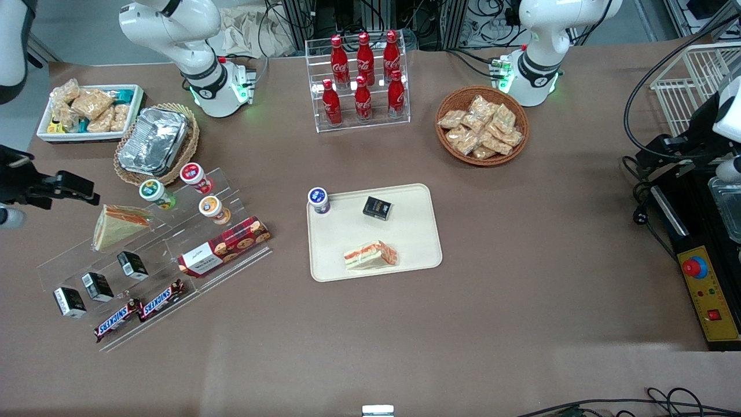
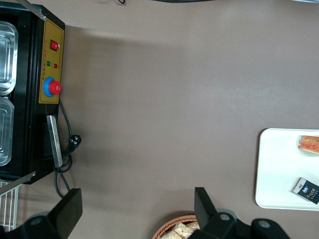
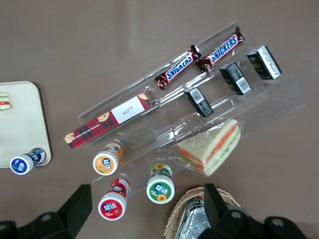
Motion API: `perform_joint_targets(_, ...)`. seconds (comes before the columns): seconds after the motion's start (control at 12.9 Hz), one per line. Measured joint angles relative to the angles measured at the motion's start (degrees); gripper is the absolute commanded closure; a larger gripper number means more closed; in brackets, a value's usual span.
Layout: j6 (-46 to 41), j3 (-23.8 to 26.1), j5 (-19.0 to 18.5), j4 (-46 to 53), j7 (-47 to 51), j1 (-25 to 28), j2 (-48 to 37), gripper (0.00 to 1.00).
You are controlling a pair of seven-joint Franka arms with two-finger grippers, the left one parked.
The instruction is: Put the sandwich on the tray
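— While the gripper (image 3: 144, 209) hangs high over the clear display rack (image 1: 145, 249) at the working arm's end, how do its fingers (image 3: 75, 206) stand?

— Spread wide, holding nothing.

— And the sandwich (image 1: 370, 255)?

— Lying on the cream tray (image 1: 417, 231), near the rim closest to the front camera, apart from the small black box (image 1: 377, 208) and blue-capped cup (image 1: 319, 200). Bare brown table (image 1: 521, 243) surrounds the tray. The right wrist view cuts the sandwich off at its edge.

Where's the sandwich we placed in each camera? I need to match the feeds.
Front view: sandwich lies on the tray, at its camera-side edge.
Left wrist view: sandwich cut off at frame edge.
Right wrist view: only a sliver shows.
Shared landmark: the tray.
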Motion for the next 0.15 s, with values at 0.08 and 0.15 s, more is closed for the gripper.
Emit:
perform_joint_targets(0.08,-0.09,0.00,0.00,-0.44,-0.02,-0.30,-0.46,0.00)
perform_joint_targets(0.15,-0.13,0.01,-0.02,-0.78,-0.02,-0.33,-0.77,0.00)
